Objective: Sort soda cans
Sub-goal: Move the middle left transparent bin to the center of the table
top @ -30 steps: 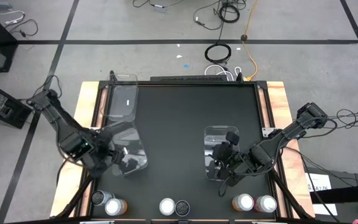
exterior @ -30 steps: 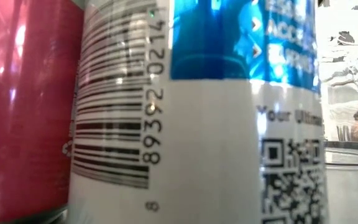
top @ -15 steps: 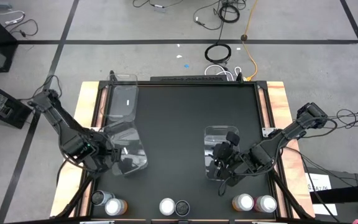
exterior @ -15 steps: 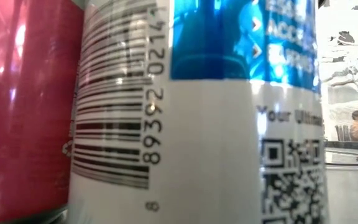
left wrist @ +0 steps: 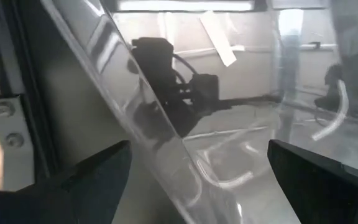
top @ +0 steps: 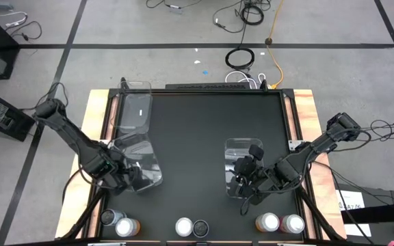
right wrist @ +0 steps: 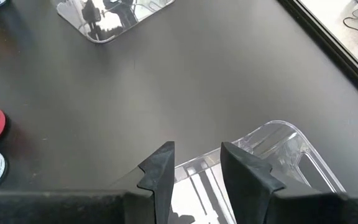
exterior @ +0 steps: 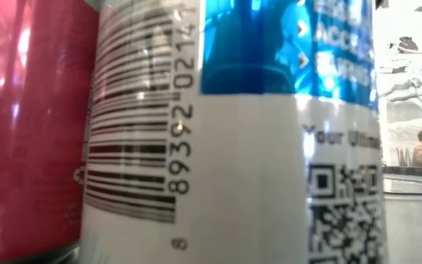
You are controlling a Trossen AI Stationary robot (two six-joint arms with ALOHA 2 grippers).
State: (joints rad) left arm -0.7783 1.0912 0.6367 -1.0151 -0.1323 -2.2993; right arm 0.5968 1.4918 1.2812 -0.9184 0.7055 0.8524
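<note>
**Both grippers at the clear bins, cans lined up along the near edge**

The six small soda cans with round silver tops stand in pairs along the table's near edge, well apart from both grippers. Near the left corner are a dark can (top: 107,217) and an orange-sided can (top: 126,226), touching or almost so. Around the middle of that edge a white-and-blue can (top: 184,227) stands just beside a dark grey can (top: 201,227). Toward the right corner sit an orange-sided can (top: 268,222) and a red-sided can (top: 293,223).

The left gripper (top: 130,179) is at the clear rectangular plastic bin (top: 149,164) near the left edge of the black table (top: 204,123); its dark fingers (left wrist: 92,177) stand wide apart, with the bin's transparent wall running between them in the left wrist view. Whether they touch the plastic I cannot tell. A second clear plastic bin (top: 134,109) lies in the far left corner.

The right gripper (top: 246,179) is over the clear plastic bin (top: 241,152) right of the table's middle. Its fingers (right wrist: 160,171) are drawn close with a narrow gap; the bin's rim shows just beyond and between them, but a grip on it cannot be made out.

The low view is almost filled by the white-and-blue can's side, with its barcode, and a red surface beside it, both cut off. In the right wrist view one red can is cut off at the picture's edge, with a silver top beside it
</note>
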